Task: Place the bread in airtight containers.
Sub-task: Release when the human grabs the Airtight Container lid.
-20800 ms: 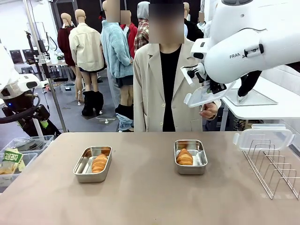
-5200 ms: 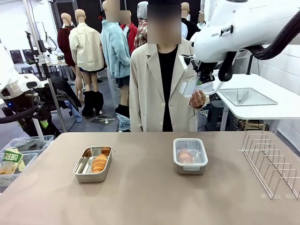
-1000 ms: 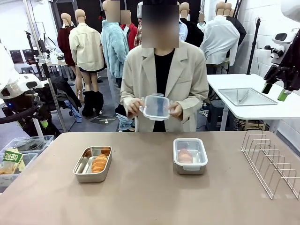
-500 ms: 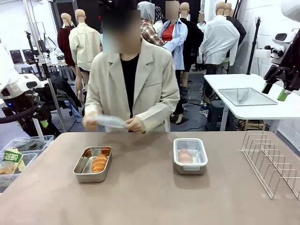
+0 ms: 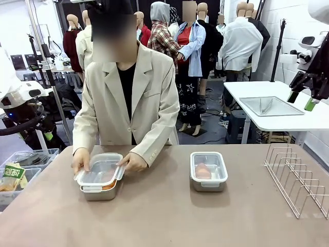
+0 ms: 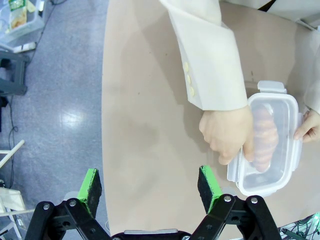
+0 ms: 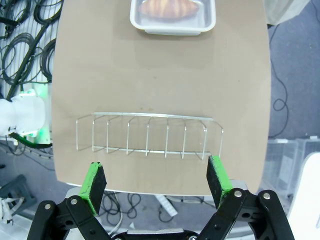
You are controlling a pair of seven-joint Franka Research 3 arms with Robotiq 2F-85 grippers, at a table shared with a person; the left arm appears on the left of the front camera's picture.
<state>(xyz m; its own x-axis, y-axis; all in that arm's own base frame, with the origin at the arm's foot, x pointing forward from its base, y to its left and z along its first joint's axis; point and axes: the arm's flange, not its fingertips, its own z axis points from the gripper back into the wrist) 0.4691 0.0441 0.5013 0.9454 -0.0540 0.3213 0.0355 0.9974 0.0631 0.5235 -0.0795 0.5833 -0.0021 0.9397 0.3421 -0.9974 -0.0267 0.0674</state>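
Note:
Two steel airtight containers stand on the brown table. The left container (image 5: pixel 99 178) holds a golden bread (image 6: pixel 264 139) under a clear lid (image 5: pixel 101 169) that the person's hands (image 5: pixel 132 163) press down on it. The right container (image 5: pixel 208 170) has its lid on, with a bread (image 5: pixel 202 170) showing through it; the right wrist view shows this container (image 7: pixel 172 17) from above. My left gripper (image 6: pixel 150 187) hangs open high over the table's edge beside the left container (image 6: pixel 270 176). My right gripper (image 7: pixel 156 181) is open beyond the wire rack, and it shows raised at the far right (image 5: pixel 301 100).
A wire rack (image 5: pixel 298 182) stands at the table's right end (image 7: pixel 150 134). Behind it a white side table carries a flat steel tray (image 5: pixel 270 106). Plastic bins (image 5: pixel 20 170) sit on the floor at the left.
The person has stepped to the left and brought the clear lid down from chest height onto the left container. My right arm has moved back to the far right and its gripper has opened; my left arm has not moved.

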